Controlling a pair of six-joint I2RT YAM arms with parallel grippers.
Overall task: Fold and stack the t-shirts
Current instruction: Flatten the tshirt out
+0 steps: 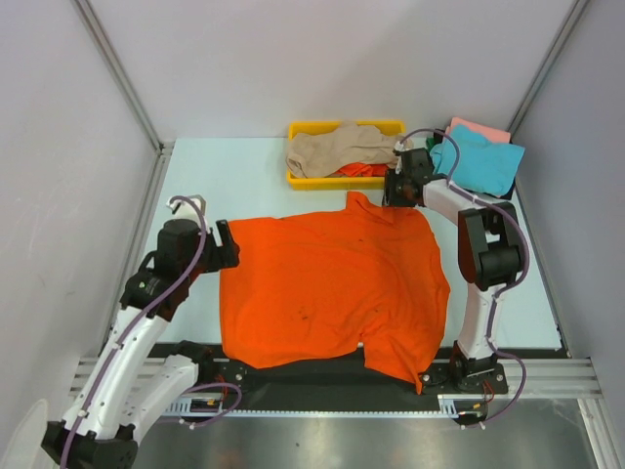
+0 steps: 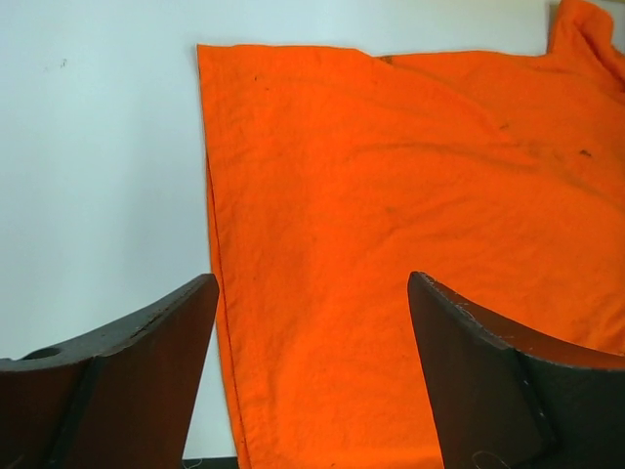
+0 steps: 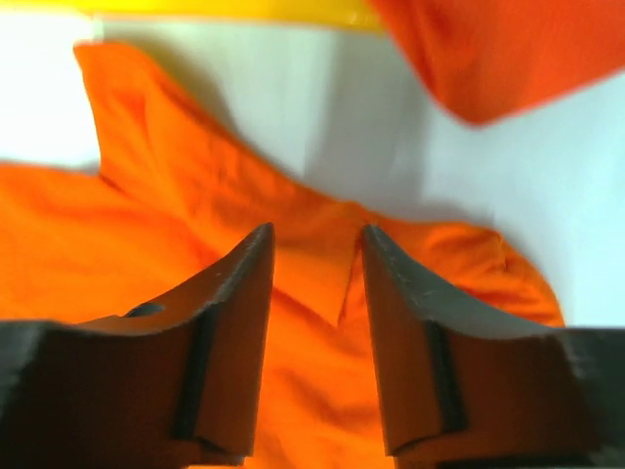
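Note:
A bright orange t-shirt (image 1: 332, 283) lies spread flat in the middle of the table; it also shows in the left wrist view (image 2: 410, 195) and the right wrist view (image 3: 195, 225). My left gripper (image 1: 227, 246) is open at the shirt's left edge, well above it, and holds nothing. My right gripper (image 1: 395, 191) is open over the shirt's far right corner with cloth below the gap, and nothing is pinched. A beige t-shirt (image 1: 337, 149) lies in the yellow tray. A teal t-shirt (image 1: 483, 161) lies folded on a pink one (image 1: 480, 128) at the far right.
The shallow yellow tray (image 1: 391, 127) stands at the back centre with more orange cloth (image 1: 361, 171) in it. The shirt's near hem hangs over the table's front edge (image 1: 547, 357). Grey walls close in the sides and back.

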